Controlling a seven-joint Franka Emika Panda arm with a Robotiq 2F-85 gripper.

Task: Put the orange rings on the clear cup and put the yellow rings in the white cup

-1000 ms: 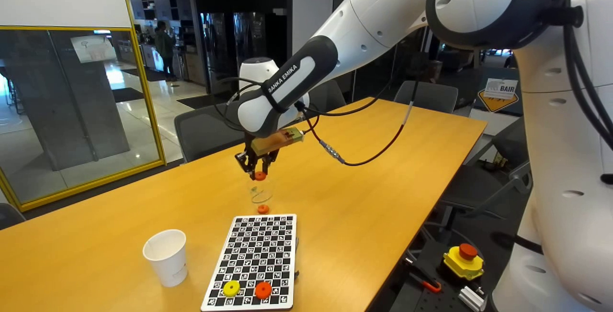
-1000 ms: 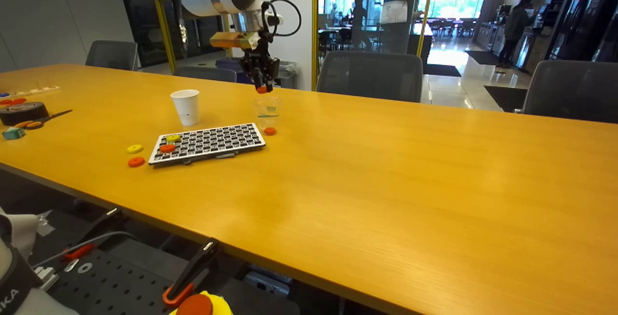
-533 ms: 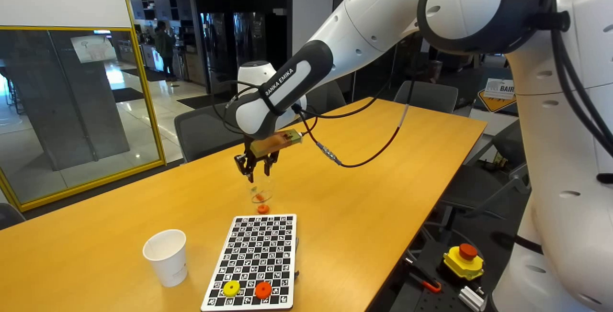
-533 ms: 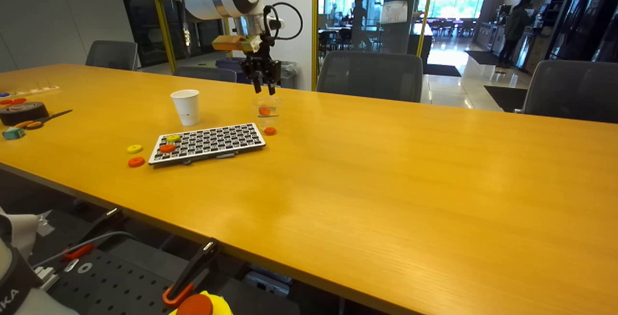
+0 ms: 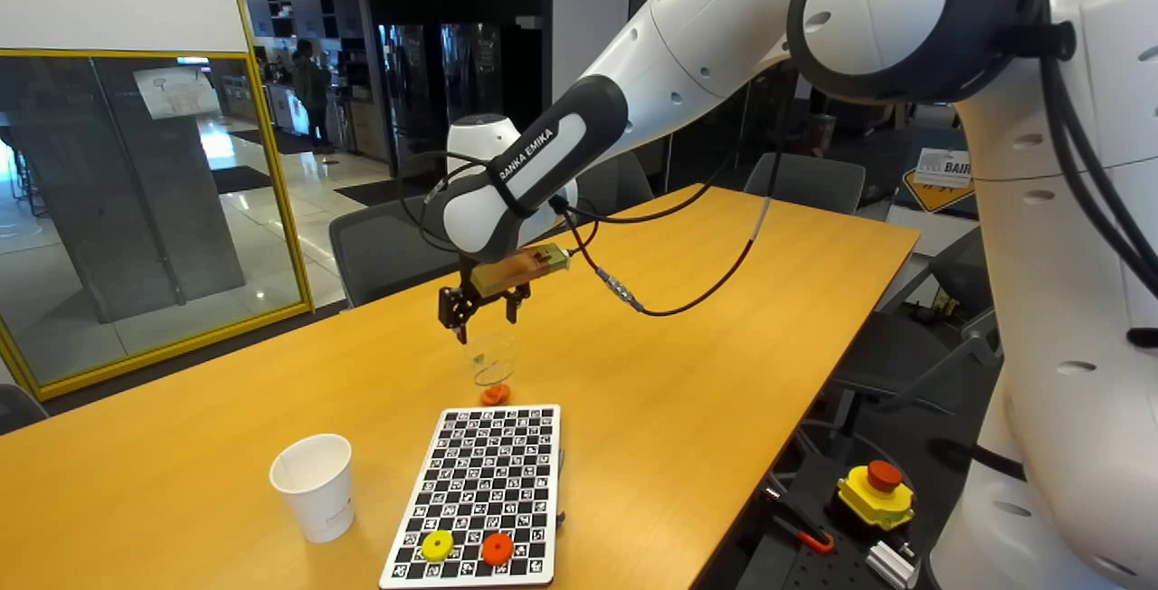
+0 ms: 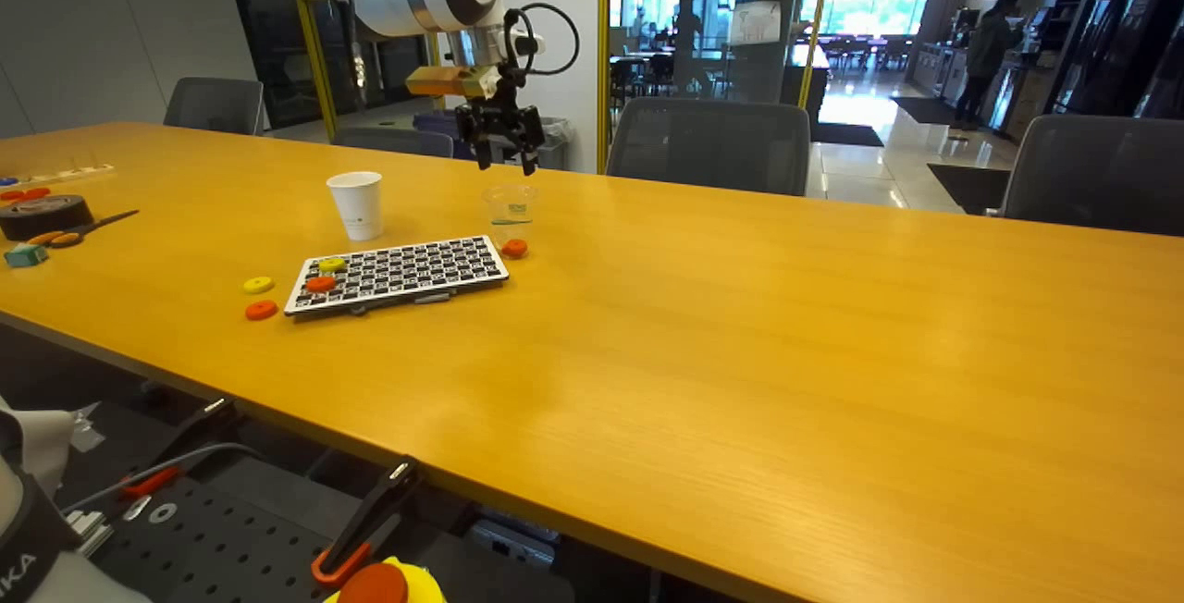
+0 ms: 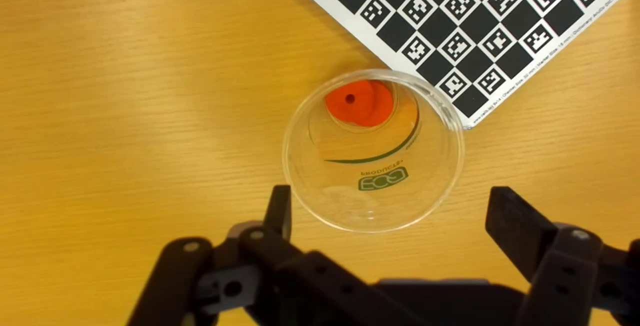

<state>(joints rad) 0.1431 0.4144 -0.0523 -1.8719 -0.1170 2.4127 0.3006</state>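
Broadly, the counter (image 6: 740, 326) runs on from the clear cup (image 6: 511, 215) toward both long edges, and the cup stands well in from either. In an exterior view, chairs (image 6: 710, 145) stand just outside the far long edge. A checkered board (image 5: 479, 472) lies aslant to those edges, one short side just beside the clear cup. Overhead, the gripper (image 7: 387, 203) hangs above the cup, apart from it, its fingers (image 7: 279, 206) spread wide.

The clear cup is upright, its axis vertical, its mouth facing up; at its bottom lie two orange rings (image 7: 357, 109), one lapping over the other. The white cup (image 5: 315, 495) also stands upright, on the board's far-edge side; its floor is hidden. At the board's other end lie a yellow ring (image 6: 332, 264) and an orange ring (image 6: 321, 285); on the counter just off that end lie another yellow ring (image 6: 258, 285) and another orange ring (image 6: 261, 310). Scissors (image 6: 85, 229) and a roll of dark tape (image 6: 46, 218) lie toward the counter's short end.
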